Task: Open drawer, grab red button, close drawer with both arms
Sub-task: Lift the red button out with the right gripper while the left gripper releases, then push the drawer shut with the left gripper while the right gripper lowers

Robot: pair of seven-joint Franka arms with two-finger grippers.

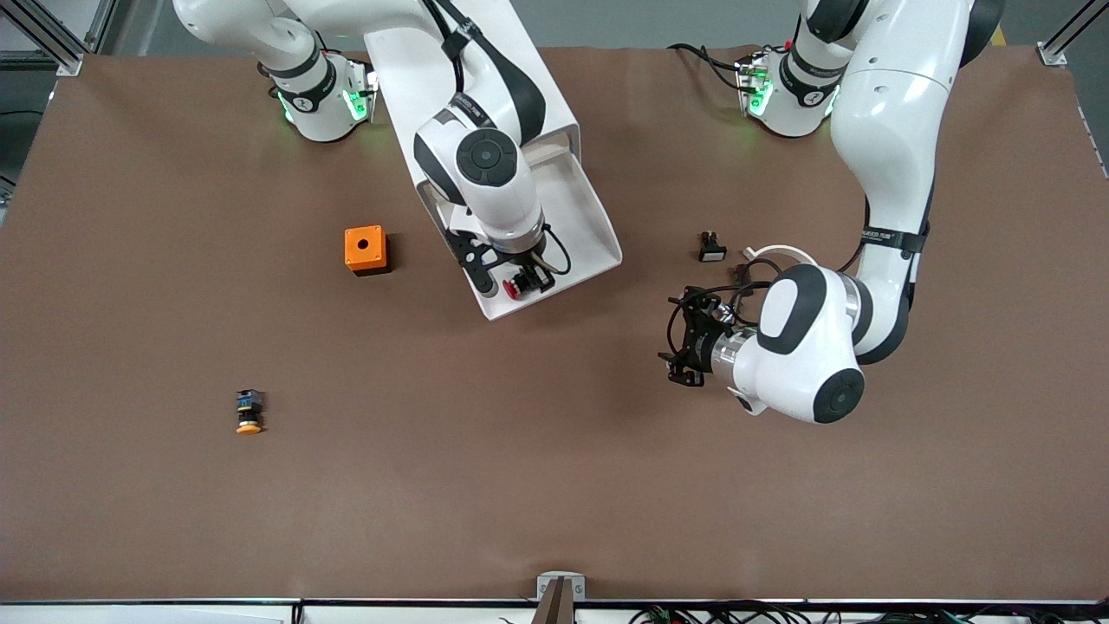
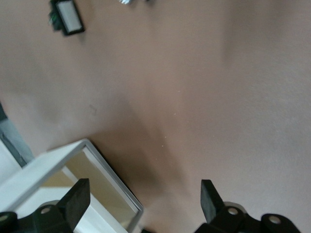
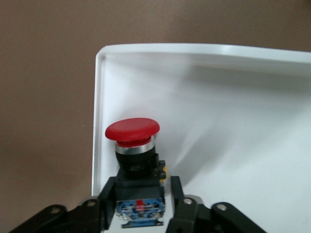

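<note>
The drawer (image 1: 598,225) stands pulled out of the white cabinet (image 1: 548,94), toward the front camera. My right gripper (image 1: 522,282) is over the drawer's front corner, closing on the red-capped button (image 1: 514,286). In the right wrist view the button (image 3: 132,130) sits between the fingers (image 3: 106,198), just above the drawer floor, by the rim (image 3: 97,121). My left gripper (image 1: 672,340) is open and empty, well above the table beside the drawer, toward the left arm's end. The left wrist view shows its fingers (image 2: 77,198) wide apart by the drawer's corner (image 2: 88,147).
An orange box (image 1: 365,250) sits beside the drawer toward the right arm's end. An orange-capped button (image 1: 249,412) lies nearer the front camera. A black-and-white button (image 1: 712,248) lies near the left arm; it also shows in the left wrist view (image 2: 68,17).
</note>
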